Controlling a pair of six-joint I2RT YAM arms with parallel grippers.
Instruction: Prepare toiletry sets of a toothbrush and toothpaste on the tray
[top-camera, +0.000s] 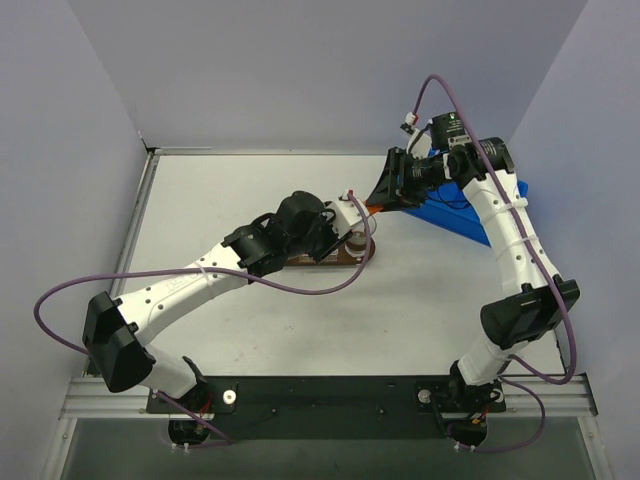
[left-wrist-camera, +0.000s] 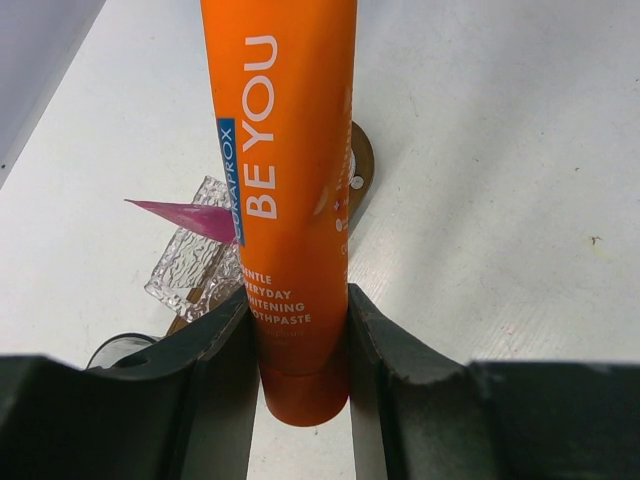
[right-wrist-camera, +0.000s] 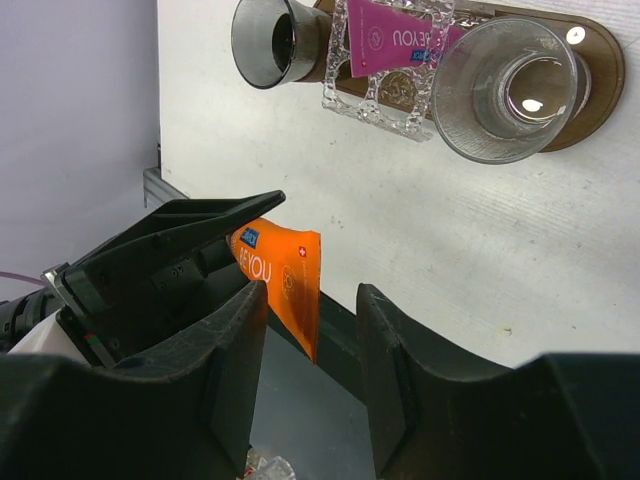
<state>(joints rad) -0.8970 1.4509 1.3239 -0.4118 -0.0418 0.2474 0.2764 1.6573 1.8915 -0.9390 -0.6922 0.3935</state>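
Note:
My left gripper (left-wrist-camera: 298, 330) is shut on the cap end of the orange toothpaste tube (left-wrist-camera: 285, 150) and holds it above the table. In the top view it (top-camera: 358, 212) reaches over the brown tray (top-camera: 335, 263). My right gripper (right-wrist-camera: 312, 330) is open, and the tube's flat crimped end (right-wrist-camera: 290, 280) sits between its fingers, close to the left one. In the top view the right gripper (top-camera: 385, 195) faces the orange tube (top-camera: 371, 208). The magenta toothpaste tube (right-wrist-camera: 395, 40) stands in a clear glass holder (right-wrist-camera: 385, 100) on the tray (right-wrist-camera: 600, 70). No toothbrush shows.
A clear glass cup (right-wrist-camera: 505, 90) and a dark cup (right-wrist-camera: 270, 40) stand on the tray beside the glass holder. A blue bin (top-camera: 455, 212) lies at the right, under the right arm. The magenta tube's tip (left-wrist-camera: 185, 215) and the holder (left-wrist-camera: 190, 265) show left of the orange tube.

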